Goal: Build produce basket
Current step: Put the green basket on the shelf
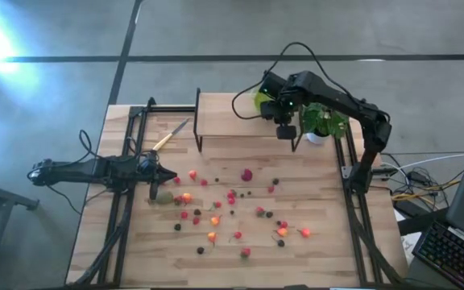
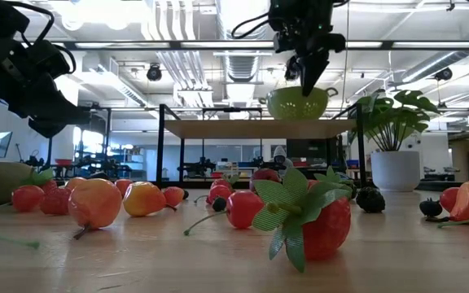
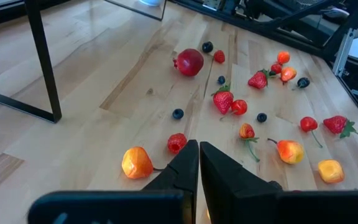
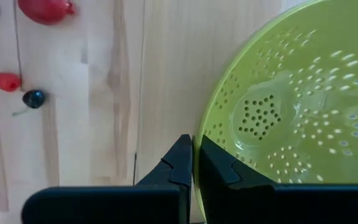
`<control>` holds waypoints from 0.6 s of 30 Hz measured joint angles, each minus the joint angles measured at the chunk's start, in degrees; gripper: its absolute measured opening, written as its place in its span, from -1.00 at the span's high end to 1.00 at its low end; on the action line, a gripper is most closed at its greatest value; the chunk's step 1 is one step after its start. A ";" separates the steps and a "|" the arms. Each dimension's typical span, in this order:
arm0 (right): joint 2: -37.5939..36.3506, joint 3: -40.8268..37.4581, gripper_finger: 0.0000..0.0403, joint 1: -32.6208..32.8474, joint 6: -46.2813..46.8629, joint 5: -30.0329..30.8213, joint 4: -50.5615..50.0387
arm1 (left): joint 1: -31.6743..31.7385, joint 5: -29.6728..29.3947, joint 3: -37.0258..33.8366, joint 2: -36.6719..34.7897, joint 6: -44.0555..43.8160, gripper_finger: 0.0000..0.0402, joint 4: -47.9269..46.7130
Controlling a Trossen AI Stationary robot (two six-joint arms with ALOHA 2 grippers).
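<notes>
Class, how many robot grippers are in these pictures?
2. The left gripper hangs shut over the scattered fruit; the right gripper is at the raised shelf, shut on the rim of the green colander. None seems hidden.

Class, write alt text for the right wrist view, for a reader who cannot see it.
The right gripper's two dark fingers are pinched shut on the rim of a round lime-green perforated plastic colander, which is empty and fills the right side of the picture. Beyond it lie pale wooden boards with a red fruit, a smaller red berry and a dark blue berry.
</notes>
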 joint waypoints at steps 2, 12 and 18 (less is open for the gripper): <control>-0.08 -0.61 0.96 0.02 0.02 0.31 0.04 | 0.01 0.00 0.00 -0.01 -0.02 0.90 0.00; -0.15 -0.95 0.84 0.02 3.19 2.20 -0.06 | -0.01 0.00 0.00 -0.01 -0.02 0.90 0.00; -0.41 -0.86 0.66 0.07 3.06 2.25 -0.05 | -0.01 0.00 0.00 -0.01 -0.01 0.90 0.00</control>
